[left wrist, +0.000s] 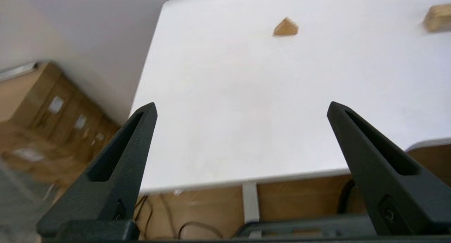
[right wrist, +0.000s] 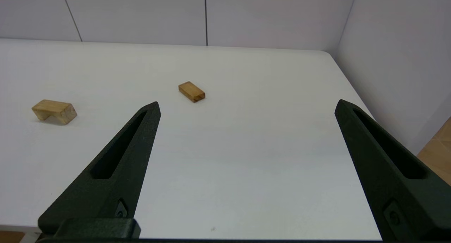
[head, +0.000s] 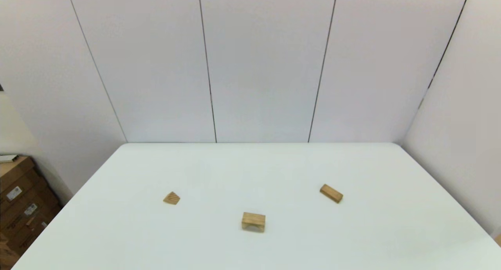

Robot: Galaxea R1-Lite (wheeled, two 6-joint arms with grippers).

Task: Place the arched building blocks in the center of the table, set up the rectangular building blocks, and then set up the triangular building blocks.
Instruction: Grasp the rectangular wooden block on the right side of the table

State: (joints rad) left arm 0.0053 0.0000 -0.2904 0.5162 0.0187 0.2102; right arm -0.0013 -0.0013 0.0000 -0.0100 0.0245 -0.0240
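The arched block stands on the white table, near the front and about mid-width, its notch facing down. The rectangular block lies flat to its right and a little farther back. Left of the arch lies the triangular block. A block's end shows at the edge of the left wrist view. Neither arm appears in the head view. My left gripper hangs open off the table's near left corner. Over the near right edge, my right gripper is open. Both hold nothing.
Cardboard boxes are stacked on the floor beyond the table's left side. White wall panels close off the back and the right. Cables and a white table leg show under the near edge.
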